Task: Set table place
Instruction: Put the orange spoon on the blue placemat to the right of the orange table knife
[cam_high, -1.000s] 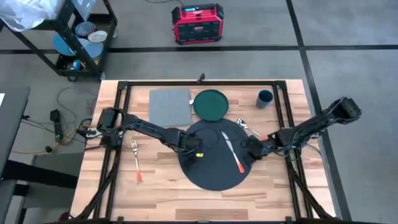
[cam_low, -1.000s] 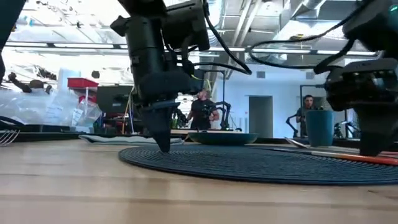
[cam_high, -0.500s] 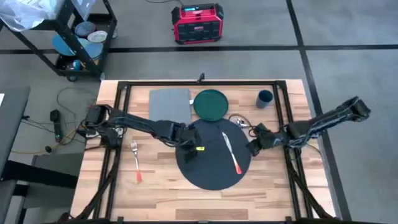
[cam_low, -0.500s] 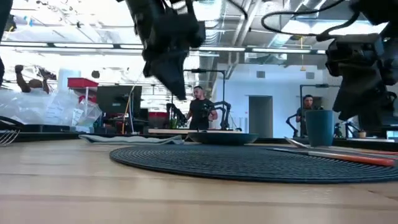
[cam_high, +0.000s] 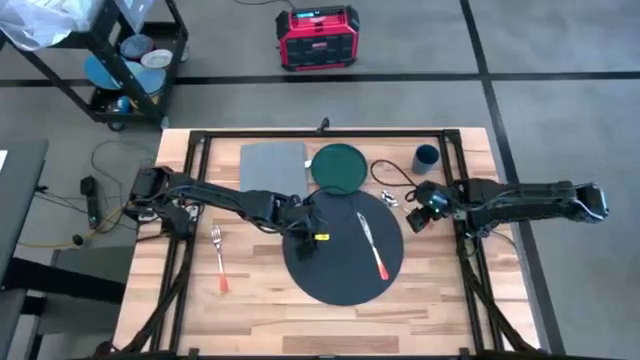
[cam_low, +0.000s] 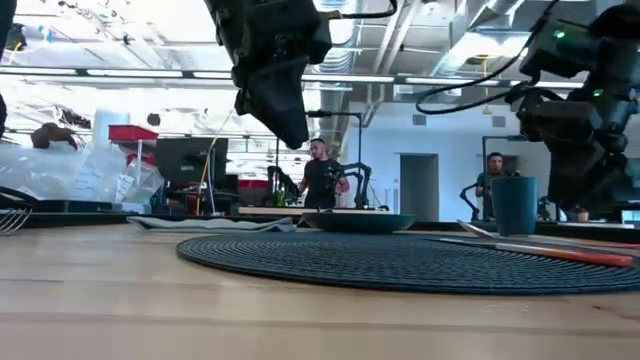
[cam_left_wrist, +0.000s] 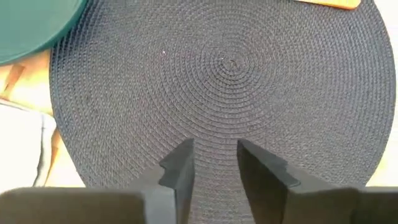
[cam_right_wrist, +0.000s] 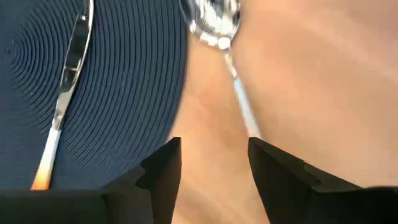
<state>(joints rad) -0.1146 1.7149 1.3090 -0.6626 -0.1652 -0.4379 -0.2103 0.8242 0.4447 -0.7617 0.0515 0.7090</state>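
Left gripper (cam_high: 303, 237) hovering over left part of table place (cam_high: 340, 285), fingers parted, nothing held; woven mat directly beneath in left wrist view. Right gripper (cam_high: 418, 212) raised just off mat's right edge, likewise parted and empty, aimed at bare wood with spoon (cam_right_wrist: 214, 28) ahead. Table place lying flat at centre of table (cam_high: 250, 310), knife (cam_high: 372, 243) resting on its right half, long axis running diagonally. Green plate (cam_high: 338, 166) just beyond mat's far edge, nearer left gripper. Fork (cam_high: 219, 258) well out to mat's left, left arm's reach.
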